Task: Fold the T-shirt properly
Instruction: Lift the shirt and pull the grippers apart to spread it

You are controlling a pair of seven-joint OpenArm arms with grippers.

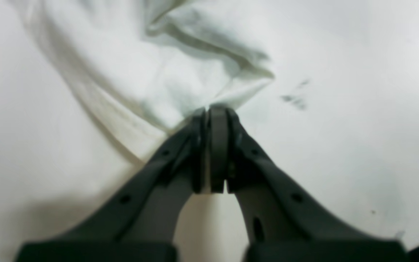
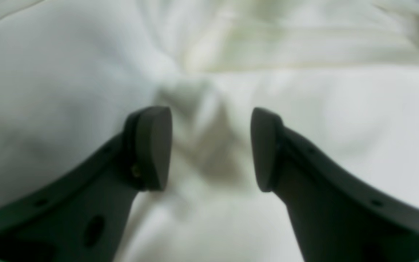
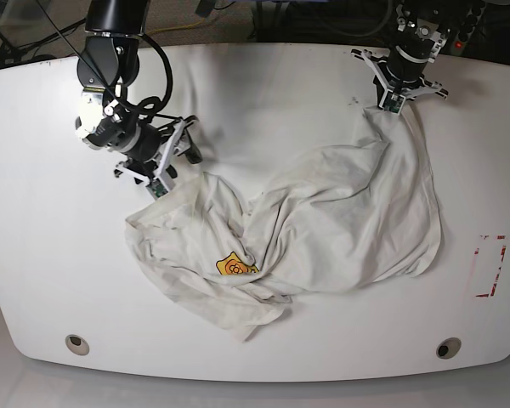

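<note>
Both wrist views blurred; T-shirt point(image 3: 323, 221) print visible in base view

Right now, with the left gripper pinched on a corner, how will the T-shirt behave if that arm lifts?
Likely floppy: the T-shirt lies crumpled in soft folds, so it should drape and trail rather than rise flat. Probably light; the left gripper bunches only a thin edge. That small pinch might slip, since most cloth still drags on the table.

White table point(image 3: 263, 85) (red-marked rectangle point(image 3: 489, 266) at edge).
</note>
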